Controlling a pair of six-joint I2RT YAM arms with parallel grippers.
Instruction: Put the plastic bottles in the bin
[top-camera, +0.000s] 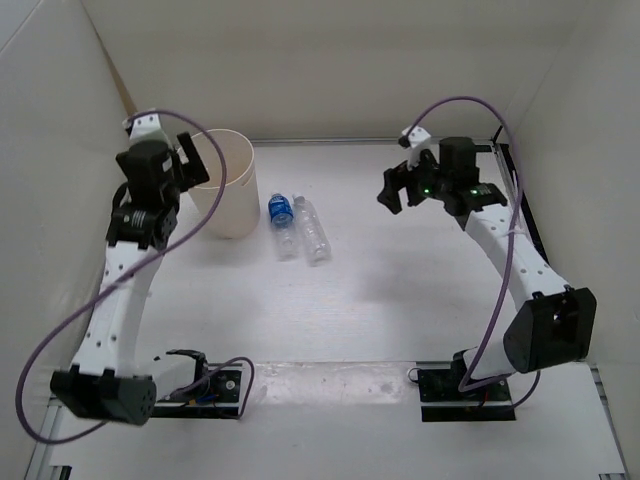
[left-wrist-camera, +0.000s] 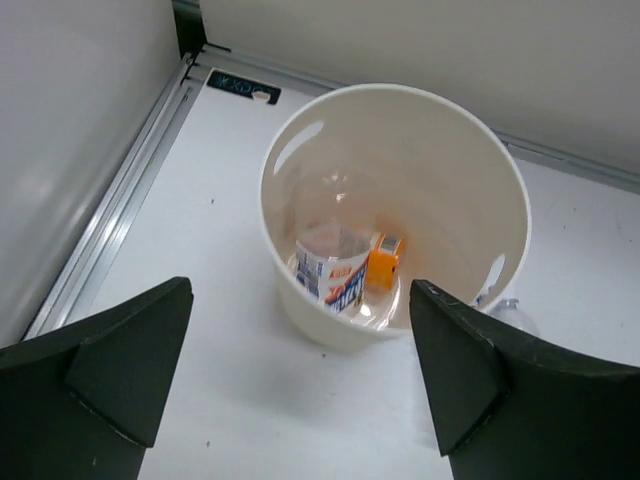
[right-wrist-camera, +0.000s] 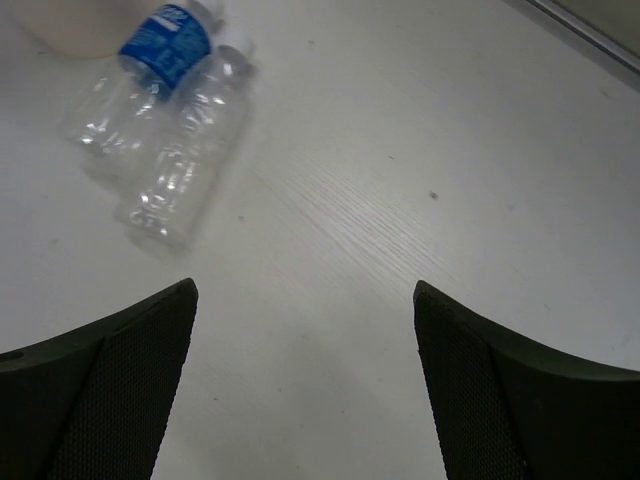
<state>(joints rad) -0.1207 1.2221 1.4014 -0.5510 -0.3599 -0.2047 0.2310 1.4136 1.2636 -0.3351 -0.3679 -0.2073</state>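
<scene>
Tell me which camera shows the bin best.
Left wrist: it looks straight down into the bin, whole rim visible. Top external shows it partly behind the left arm; right wrist catches only a sliver at its top-left corner.

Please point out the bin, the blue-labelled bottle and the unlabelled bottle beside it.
bin (left-wrist-camera: 430, 170), left wrist view, inner wall
blue-labelled bottle (top-camera: 280, 208), top external view, blue label
unlabelled bottle (right-wrist-camera: 188, 155), right wrist view, clear body

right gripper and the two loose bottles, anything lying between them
Nothing; only bare table separates the right gripper from the bottles, clearest in the top view.
</scene>
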